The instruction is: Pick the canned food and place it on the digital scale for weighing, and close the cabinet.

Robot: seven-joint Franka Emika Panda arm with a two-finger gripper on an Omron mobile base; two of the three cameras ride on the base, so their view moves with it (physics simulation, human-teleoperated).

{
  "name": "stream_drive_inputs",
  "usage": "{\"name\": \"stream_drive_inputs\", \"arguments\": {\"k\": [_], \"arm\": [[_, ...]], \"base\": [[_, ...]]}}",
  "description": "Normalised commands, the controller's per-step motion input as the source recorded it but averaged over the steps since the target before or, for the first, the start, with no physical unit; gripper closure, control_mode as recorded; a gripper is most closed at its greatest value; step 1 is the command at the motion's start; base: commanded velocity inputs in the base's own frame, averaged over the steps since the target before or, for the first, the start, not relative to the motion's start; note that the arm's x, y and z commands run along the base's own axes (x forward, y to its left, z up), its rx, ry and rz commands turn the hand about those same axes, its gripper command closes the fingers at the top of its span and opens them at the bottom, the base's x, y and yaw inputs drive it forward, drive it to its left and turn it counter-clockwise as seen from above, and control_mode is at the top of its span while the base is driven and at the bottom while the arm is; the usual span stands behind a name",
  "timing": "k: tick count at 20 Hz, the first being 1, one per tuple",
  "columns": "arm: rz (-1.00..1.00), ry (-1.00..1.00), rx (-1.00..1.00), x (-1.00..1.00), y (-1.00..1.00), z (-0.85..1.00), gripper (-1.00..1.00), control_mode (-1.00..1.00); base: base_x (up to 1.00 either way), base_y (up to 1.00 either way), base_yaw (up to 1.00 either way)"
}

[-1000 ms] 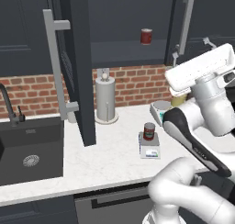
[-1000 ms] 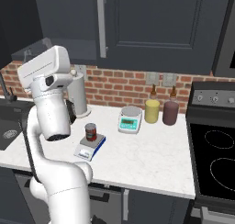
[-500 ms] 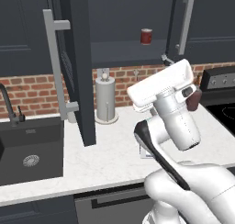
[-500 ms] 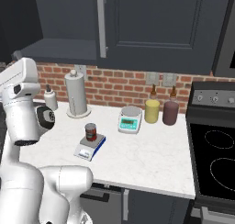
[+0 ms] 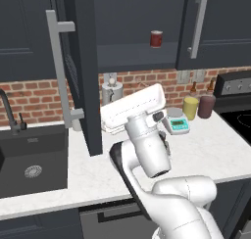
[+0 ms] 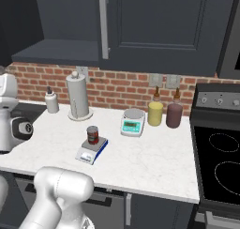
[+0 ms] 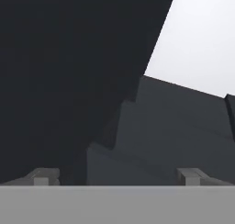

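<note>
The canned food (image 6: 93, 135), a small tin with a dark red label, stands upright on the digital scale (image 6: 90, 152), a flat grey square with a white front panel, on the white counter. My arm hides both in the left base view. The cabinet (image 5: 81, 71) has its left door swung out towards me, with a long grey bar handle (image 5: 59, 69). My gripper (image 7: 118, 177) is open, its fingertips (image 7: 43, 176) wide apart with nothing between them, close in front of a dark cabinet panel. My hand sits just right of the open door's edge, away from the tin.
A light-rimmed red can (image 5: 156, 38) sits on the open cabinet shelf. On the counter stand a white round-plate scale (image 6: 132, 122), a paper towel roll (image 6: 78, 95), a soap bottle (image 6: 51, 103), and a yellow bottle (image 6: 155, 113) beside a maroon one (image 6: 174, 114). The sink (image 5: 29, 159) lies left, the stove (image 6: 220, 157) right.
My arm has swung left, away from the scale and towards the open cabinet door. The tin has stayed on the scale. The jaws have stayed open.
</note>
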Motion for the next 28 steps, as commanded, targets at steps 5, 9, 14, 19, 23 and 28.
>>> {"name": "stream_drive_inputs", "arguments": {"k": [5,9,14,19,23,28], "arm": [[0.09,0.07,0.15,0.27,0.27,-0.22,-1.00,-1.00],[0.08,0.00,0.19,0.02,-0.04,-0.34,-1.00,-1.00],[0.05,-0.07,0.16,-0.19,-0.21,-0.26,-1.00,-1.00],[0.01,-0.09,0.04,-0.08,0.15,-0.16,-1.00,-1.00],[0.01,-0.07,0.00,0.00,0.49,-0.32,-1.00,-1.00],[0.00,-0.01,0.01,0.00,0.52,-0.43,-1.00,-1.00]], "base": [[0.00,0.00,0.00],[0.00,0.00,0.00],[0.00,0.00,0.00],[0.00,0.00,0.00],[0.00,0.00,0.00],[0.00,0.00,0.00]]}}
